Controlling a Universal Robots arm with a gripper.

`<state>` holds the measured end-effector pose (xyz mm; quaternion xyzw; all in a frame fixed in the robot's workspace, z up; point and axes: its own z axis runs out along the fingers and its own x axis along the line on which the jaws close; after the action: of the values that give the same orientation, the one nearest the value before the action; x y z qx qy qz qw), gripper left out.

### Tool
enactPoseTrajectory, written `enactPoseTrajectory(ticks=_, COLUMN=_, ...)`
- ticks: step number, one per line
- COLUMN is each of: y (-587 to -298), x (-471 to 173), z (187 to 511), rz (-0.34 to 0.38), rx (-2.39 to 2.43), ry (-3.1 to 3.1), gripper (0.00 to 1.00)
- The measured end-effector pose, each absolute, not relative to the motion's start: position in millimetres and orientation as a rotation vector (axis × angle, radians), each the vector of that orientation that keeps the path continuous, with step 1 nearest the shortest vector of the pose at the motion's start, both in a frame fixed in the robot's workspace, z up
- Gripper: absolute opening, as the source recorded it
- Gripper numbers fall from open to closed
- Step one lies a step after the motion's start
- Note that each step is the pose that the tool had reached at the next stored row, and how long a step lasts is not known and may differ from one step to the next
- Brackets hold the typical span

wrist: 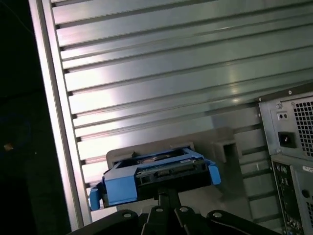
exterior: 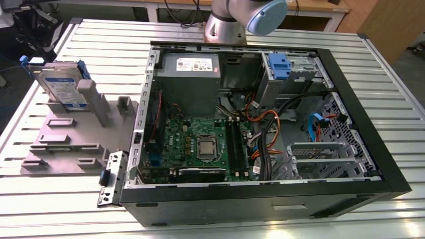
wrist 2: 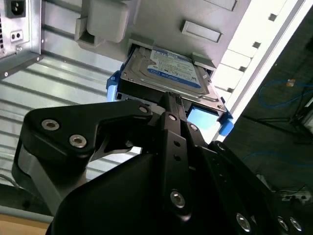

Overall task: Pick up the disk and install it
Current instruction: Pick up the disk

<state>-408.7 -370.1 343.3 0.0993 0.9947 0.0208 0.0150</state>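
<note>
The disk (exterior: 61, 83) stands in its holder; the gripper (wrist 2: 172, 100) is closed and points toward it.
The disk leans tilted in a grey holder (exterior: 73, 134) on the slatted table (exterior: 371, 69), at the exterior view's left of the open computer case (exterior: 345, 124). In both wrist views the gripper (wrist: 164, 193) has its fingers pressed together, and the disk (wrist 2: 171, 71) (wrist: 156, 171) lies straight ahead of their tips.
</note>
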Motion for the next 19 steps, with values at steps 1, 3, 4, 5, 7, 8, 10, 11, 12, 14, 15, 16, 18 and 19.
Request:
enactPoseTrajectory(ticks=1, y=-370.1, x=-408.7, z=343.3, rz=0.065, rx=0.282, ry=3.099, gripper=0.11)
enactPoseTrajectory(ticks=3, y=-370.1, x=-408.7, z=343.2, rz=0.066, rx=0.225, ry=3.104, gripper=0.11)
enactPoseTrajectory(ticks=4, y=-370.1, x=-408.7, z=343.2, rz=0.066, rx=0.198, ry=3.106, gripper=0.11)
enactPoseTrajectory(ticks=5, y=-370.1, x=-408.7, z=343.2, rz=0.067, rx=0.17, ry=3.108, gripper=0.11)
enactPoseTrajectory(ticks=7, y=-370.1, x=-408.8, z=343.2, rz=0.068, rx=0.111, ry=3.112, gripper=0.11)
enactPoseTrajectory(ticks=8, y=-370.1, x=-408.7, z=343.1, rz=0.068, rx=0.084, ry=3.113, gripper=0.11)
enactPoseTrajectory(ticks=10, y=-370.1, x=-408.7, z=343.1, rz=0.069, rx=0.027, ry=3.115, gripper=0.11)
enactPoseTrajectory(ticks=11, y=-370.1, x=-408.7, z=343.1, rz=0.069, rx=-0.001, ry=3.115, gripper=0.11)
enactPoseTrajectory(ticks=12, y=-370.1, x=-408.7, z=343.0, rz=0.07, rx=-0.029, ry=3.115, gripper=0.11)
enactPoseTrajectory(ticks=14, y=-370.1, x=-408.8, z=343.0, rz=0.07, rx=-0.086, ry=3.115, gripper=0.11)
enactPoseTrajectory(ticks=15, y=-370.1, x=-408.8, z=343.0, rz=0.071, rx=-0.114, ry=3.115, gripper=0.11)
enactPoseTrajectory(ticks=16, y=-370.1, x=-408.8, z=342.9, rz=0.071, rx=-0.142, ry=3.114, gripper=0.11)
enactPoseTrajectory(ticks=18, y=-370.1, x=-408.7, z=342.8, rz=0.072, rx=-0.198, ry=3.112, gripper=0.11)
enactPoseTrajectory(ticks=19, y=-370.1, x=-408.7, z=342.8, rz=0.072, rx=-0.229, ry=3.11, gripper=0.11)
